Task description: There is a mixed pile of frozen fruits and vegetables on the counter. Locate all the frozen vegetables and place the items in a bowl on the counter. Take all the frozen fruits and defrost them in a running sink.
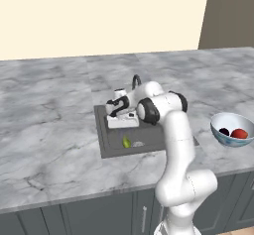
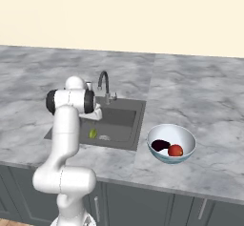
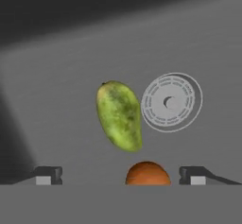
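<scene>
In the left base view, the white arm is reaching from the front edge of the marble bench [image 1: 49, 110] out over the dark sink [image 1: 106, 147], its end effector [image 1: 116, 111] hanging above the basin. The yellow-green fruit [image 1: 126, 142] is lying on the sink floor just beside the drain [image 1: 138, 143]. To the right, the bowl [image 1: 218, 129] is sitting on the bench, holding the eggplant [image 1: 224, 131] and the red ball [image 1: 239, 133].

In the right base view, the tap [image 2: 104, 84] is curving up behind the sink, and the fruit is lying near the drain again; the bowl is standing right of the basin with both vegetables inside.

In the hand view, the end effector's fingertips [image 3: 47, 175] are standing wide apart, gripping nothing. The orange ball [image 3: 147, 173] is showing between them at the bottom edge, just below the fruit, with the drain beside it.
</scene>
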Motion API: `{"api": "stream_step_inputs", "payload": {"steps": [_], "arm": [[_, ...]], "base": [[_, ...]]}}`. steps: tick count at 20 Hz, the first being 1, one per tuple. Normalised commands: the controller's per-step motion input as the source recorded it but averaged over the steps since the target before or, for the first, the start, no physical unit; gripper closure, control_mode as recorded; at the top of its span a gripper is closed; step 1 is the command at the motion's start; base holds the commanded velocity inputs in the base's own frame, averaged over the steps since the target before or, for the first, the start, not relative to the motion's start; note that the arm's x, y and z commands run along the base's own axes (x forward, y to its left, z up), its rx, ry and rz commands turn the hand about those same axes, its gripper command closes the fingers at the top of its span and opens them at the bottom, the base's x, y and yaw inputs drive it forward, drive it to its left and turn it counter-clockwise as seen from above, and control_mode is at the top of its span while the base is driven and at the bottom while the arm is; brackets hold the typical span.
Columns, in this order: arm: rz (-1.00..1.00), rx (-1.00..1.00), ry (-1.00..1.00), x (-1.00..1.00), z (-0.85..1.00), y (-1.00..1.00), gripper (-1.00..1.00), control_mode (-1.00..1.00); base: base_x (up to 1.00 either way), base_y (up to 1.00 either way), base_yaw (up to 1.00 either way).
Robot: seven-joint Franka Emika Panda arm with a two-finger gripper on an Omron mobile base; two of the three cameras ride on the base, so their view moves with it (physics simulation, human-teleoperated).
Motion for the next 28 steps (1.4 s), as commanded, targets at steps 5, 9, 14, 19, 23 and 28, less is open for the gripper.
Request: {"api": "stream_step_inputs", "payload": {"steps": [5, 9, 14, 19, 23, 28], "arm": [[-0.03, 0.01, 0.01, -0.52, 0.76, 0.01, -1.00, -1.00], [-0.01, 0.02, 0.00, -0.75, 0.77, 0.00, -1.00, -1.00], [-0.02, 0.02, -0.03, -0.71, 0.85, -0.01, -1.00, -1.00], [0.00, 0.05, -0.25, -0.98, 0.25, -0.14, -1.00, -1.00], [0.00, 0.06, -0.29, -1.00, 0.24, -0.11, -1.00, -1.00], [0.00, 0.07, -0.32, -0.98, 0.23, -0.09, -1.00, -1.00]], "base": [[0.00, 0.00, 0.00], [0.00, 0.00, 0.00], [0.00, 0.00, 0.00], [0.00, 0.00, 0.00], [0.00, 0.00, 0.00], [0.00, 0.00, 0.00]]}}
